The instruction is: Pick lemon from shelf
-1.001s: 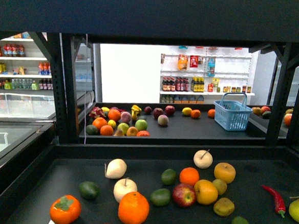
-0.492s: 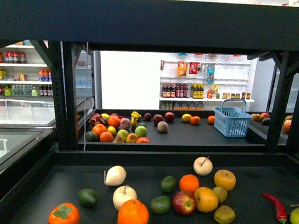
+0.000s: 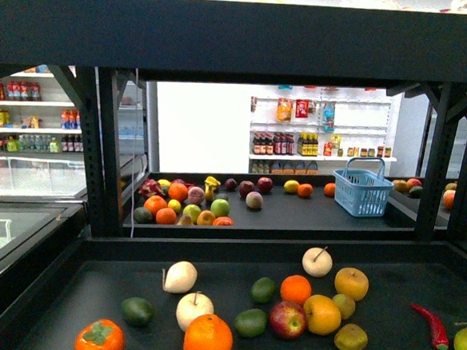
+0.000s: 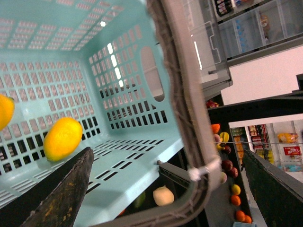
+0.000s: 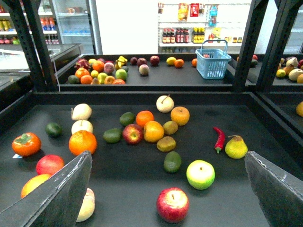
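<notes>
The shelf's black deck [image 3: 419, 272] [image 5: 265, 142] carries many loose fruits. A yellow-orange oval fruit [image 5: 32, 185] lies at its near left, partly behind my right finger; it may be the lemon. A small yellow fruit [image 3: 291, 185] [image 5: 171, 60] lies on the deck behind. My right gripper [image 5: 165, 201] is open and empty over the near deck, above a red apple [image 5: 172, 204]. My left gripper [image 4: 165, 198] is open and empty beside a light blue basket [image 4: 142, 156] that holds a yellow oval fruit [image 4: 62, 138]. Neither arm shows in the front view.
The near deck holds an orange [image 3: 207, 339], a persimmon [image 3: 99, 338], yellow-orange apple-like fruits [image 3: 321, 313], a red chilli [image 3: 432, 327], a yellow-green apple [image 5: 200, 174] and avocados. Black posts [image 3: 111, 150] and a top beam [image 3: 243, 39] frame the shelf. Another blue basket [image 3: 364, 192] stands on the rear deck.
The front view has shifted a little: the near fruits sit slightly lower in the frame and more of the top beam shows. No fruit has moved on the deck.
</notes>
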`<state>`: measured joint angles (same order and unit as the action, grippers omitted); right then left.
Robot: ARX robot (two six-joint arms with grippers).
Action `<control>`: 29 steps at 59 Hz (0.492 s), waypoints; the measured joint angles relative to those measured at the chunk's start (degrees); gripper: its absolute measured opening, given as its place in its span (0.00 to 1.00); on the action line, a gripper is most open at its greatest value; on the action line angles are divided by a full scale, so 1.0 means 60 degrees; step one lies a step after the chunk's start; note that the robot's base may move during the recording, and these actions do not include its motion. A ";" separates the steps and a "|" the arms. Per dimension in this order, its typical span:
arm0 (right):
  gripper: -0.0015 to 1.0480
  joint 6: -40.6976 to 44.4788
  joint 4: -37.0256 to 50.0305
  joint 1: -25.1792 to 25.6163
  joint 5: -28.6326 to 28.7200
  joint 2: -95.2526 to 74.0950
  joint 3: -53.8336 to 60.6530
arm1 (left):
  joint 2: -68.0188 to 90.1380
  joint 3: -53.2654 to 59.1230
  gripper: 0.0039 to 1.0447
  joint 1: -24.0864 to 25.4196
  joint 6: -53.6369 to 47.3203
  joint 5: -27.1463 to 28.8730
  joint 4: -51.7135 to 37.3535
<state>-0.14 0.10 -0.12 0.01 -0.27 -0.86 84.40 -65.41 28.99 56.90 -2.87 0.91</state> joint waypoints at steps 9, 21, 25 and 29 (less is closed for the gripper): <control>0.93 0.0000 0.0000 0.0000 0.0000 0.0000 0.0000 | -0.2189 0.0943 0.93 -0.0790 -0.1854 0.0871 0.0379; 0.93 0.0000 0.0000 0.0000 0.0000 0.0000 0.0000 | -0.4896 0.3118 0.93 -0.2750 -0.4266 0.2561 0.0423; 0.93 0.0000 0.0000 0.0000 -0.0004 0.0000 0.0000 | -0.5810 0.3978 0.93 -0.3683 -0.4801 0.3300 0.0477; 0.93 0.0000 0.0000 0.0000 0.0000 0.0000 0.0000 | -0.6583 0.4736 0.91 -0.4517 -0.5584 0.3519 0.0277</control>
<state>-0.14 0.10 -0.12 0.01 -0.27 -0.86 44.91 -36.99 1.89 23.40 18.24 2.57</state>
